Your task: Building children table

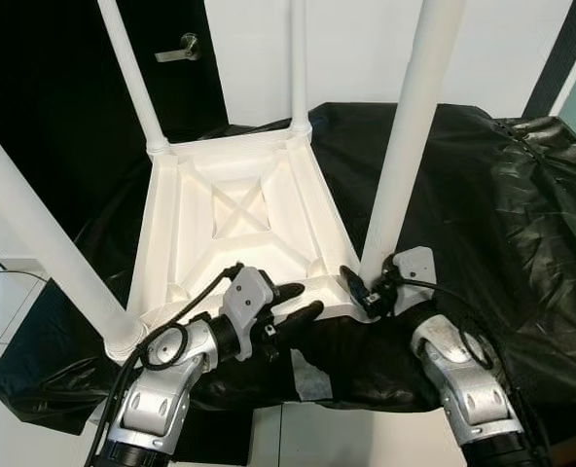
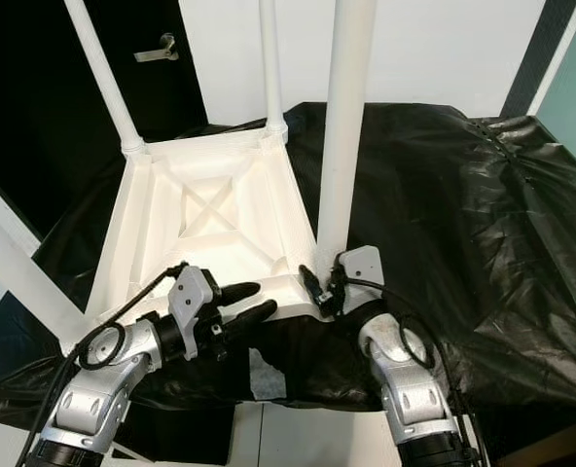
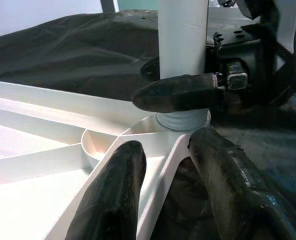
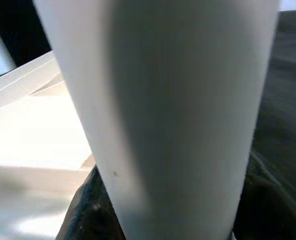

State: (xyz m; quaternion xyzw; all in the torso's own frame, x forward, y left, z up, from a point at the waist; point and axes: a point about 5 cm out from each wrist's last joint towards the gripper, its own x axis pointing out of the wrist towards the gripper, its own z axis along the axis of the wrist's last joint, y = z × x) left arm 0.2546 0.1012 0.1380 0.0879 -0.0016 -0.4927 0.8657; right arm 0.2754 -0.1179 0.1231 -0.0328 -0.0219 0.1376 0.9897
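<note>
White plastic forms the children's table top [image 1: 239, 219], which is laid upside down on a black sheet [image 1: 483, 204] with its ribbed underside and moulded cross facing up. No brand, label or writing can be read on any part.

Four white legs are seen standing up from the corners of the table top. The near right leg [image 1: 410, 136] is set in the corner socket nearest the right arm, the near left leg [image 1: 45, 243] slants out from the near left corner, and the far left leg [image 1: 132, 73] and far right leg [image 1: 298, 58] rise from the corners toward the wall. All four legs are cut off by the upper or side edge of the head views.

The right gripper [image 1: 364, 289] is closed around the base of the near right leg, just above its threaded collar; one of its black fingers [image 3: 180, 92] is shown lying across the leg in the left wrist view, the other is hidden behind it. The right wrist view is blurred by the leg close in front of it.

The left gripper [image 1: 296, 302] is held open at the near edge of the table top, its fingers [image 3: 113, 195] straddling the rim beside that same corner.

A dark door with a metal handle [image 1: 179, 49] is seen beyond the table top's far left corner.
</note>
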